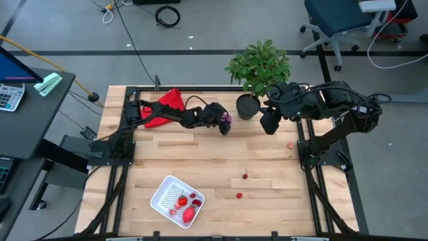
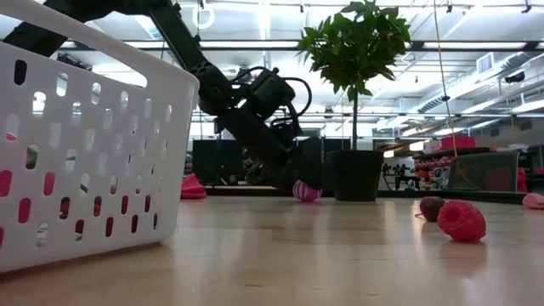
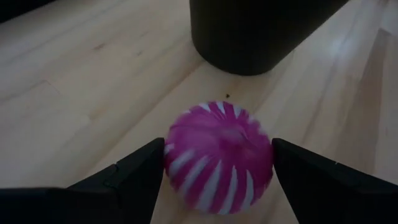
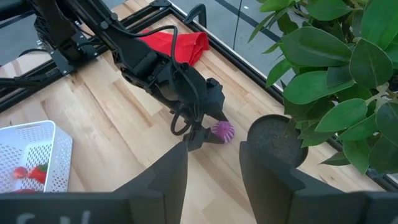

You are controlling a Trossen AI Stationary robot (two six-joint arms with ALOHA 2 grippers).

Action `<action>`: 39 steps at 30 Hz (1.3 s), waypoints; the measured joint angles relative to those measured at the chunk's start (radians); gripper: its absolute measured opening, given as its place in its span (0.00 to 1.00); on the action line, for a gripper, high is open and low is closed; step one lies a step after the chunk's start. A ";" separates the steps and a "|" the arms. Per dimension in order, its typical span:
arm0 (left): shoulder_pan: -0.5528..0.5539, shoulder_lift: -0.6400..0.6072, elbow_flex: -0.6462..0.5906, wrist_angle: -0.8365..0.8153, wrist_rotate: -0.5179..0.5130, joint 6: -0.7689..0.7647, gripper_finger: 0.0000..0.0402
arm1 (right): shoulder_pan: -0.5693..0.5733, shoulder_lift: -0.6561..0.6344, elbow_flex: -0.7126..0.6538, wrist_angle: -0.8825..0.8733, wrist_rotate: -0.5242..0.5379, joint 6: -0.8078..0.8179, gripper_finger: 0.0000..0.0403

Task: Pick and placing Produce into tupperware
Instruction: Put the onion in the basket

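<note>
White walls full of holes fill the near side of the low view; this is the tupperware (image 2: 85,144). It is seen from above near the front edge of the table (image 1: 267,161), and a few red fruit pieces (image 1: 186,206) are already held inside it.

A little farther out, two small red pieces (image 1: 239,195) are left lying on the bare wood, and a pink one (image 1: 290,144) is seen near the right side. In the low view a bumpy red berry (image 2: 461,220) and a darker one (image 2: 431,207) are seen well apart from the basket.

At the far side of the table, the left gripper (image 3: 217,171) is lowered onto the wood. Its two fingers are spread apart, and the purple ball (image 3: 219,157) is found right between them. The ball is striped pink and white. It rests on the table just beside the black pot (image 3: 255,31) of the green plant (image 1: 259,63). The fingers look close to the ball's sides, but a firm squeeze cannot be told yet.

So the step in hand seems to be the picking of the ball. Next, the fingers would need to be closed gently, then the ball lifted and carried back to the tupperware.

The right gripper (image 4: 211,165) is held open, high up beside the plant. A red cloth (image 1: 166,106) is left behind the left arm.
</note>
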State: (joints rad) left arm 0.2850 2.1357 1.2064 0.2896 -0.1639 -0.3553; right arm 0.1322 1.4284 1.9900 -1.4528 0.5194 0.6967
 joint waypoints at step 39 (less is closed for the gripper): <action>-0.011 0.005 0.001 0.005 -0.024 -0.062 0.67 | 0.002 0.000 0.000 0.000 0.000 0.000 0.38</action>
State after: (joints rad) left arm 0.2738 2.1410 1.2072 0.2943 -0.1877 -0.4173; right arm 0.1341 1.4284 1.9900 -1.4528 0.5194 0.6971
